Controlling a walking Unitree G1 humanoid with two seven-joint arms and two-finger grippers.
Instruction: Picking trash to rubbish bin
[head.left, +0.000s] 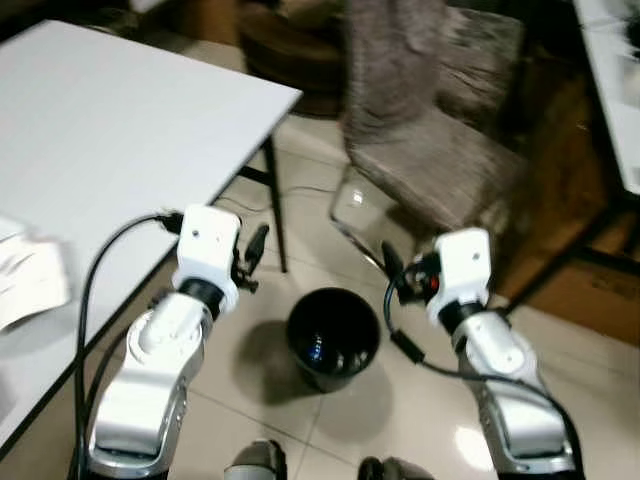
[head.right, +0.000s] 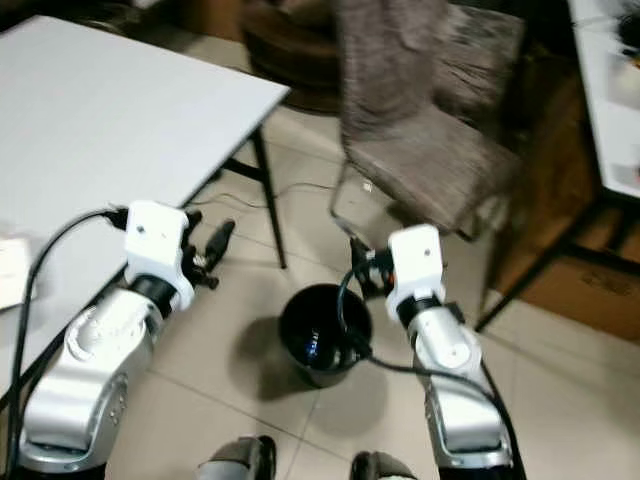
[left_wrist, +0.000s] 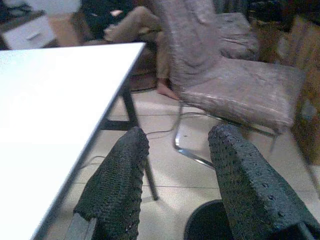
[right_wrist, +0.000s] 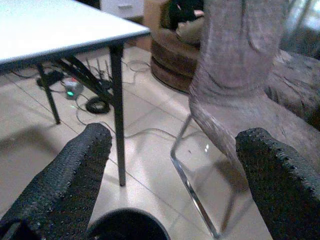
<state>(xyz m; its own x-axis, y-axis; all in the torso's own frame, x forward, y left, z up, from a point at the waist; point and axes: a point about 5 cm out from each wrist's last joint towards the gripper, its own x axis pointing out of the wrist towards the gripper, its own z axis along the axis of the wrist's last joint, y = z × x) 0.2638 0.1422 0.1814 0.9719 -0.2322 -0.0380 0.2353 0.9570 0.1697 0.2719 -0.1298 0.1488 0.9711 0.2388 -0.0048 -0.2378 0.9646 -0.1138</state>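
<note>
A lived-in home room — pale tiled floor (head.left: 250, 400), a white rectangular table (head.left: 110, 130) at ten o'clock, a brown fabric-covered metal-framed chair (head.left: 440, 150) at one o'clock.

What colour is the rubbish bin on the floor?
Black: the round plastic rubbish bin shows best in the left eye view.

Round black plastic rubbish bin (head.left: 332, 338); flat white table top (head.left: 110, 130); mottled grey-brown fabric chair (head.left: 440, 130); beige floor tiles (head.left: 300, 210).

Black round rubbish bin (head.left: 332, 336) upright on tiled floor; open-topped
</note>
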